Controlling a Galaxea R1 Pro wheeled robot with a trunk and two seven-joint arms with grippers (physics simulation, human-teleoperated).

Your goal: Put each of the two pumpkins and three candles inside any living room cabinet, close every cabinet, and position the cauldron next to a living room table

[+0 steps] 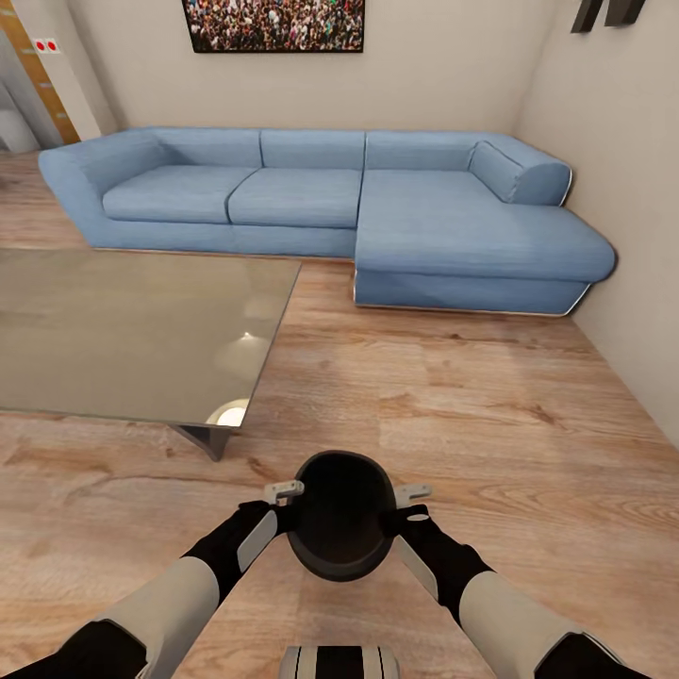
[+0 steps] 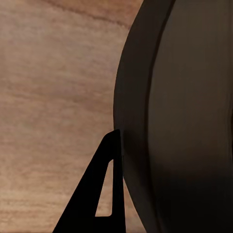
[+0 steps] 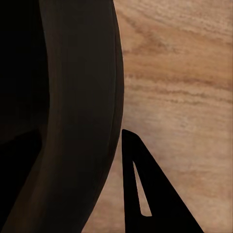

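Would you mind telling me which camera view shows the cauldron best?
The head view: the whole cauldron shows, held between both grippers over the wooden floor. The left wrist and right wrist views each catch just a close slice of its dark curved wall.

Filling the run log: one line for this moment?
cauldron held between left gripper and right gripper | above wood floor | coffee table front-left

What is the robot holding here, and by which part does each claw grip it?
The cauldron, by its rim: left claw on one side, right claw on the opposite side.
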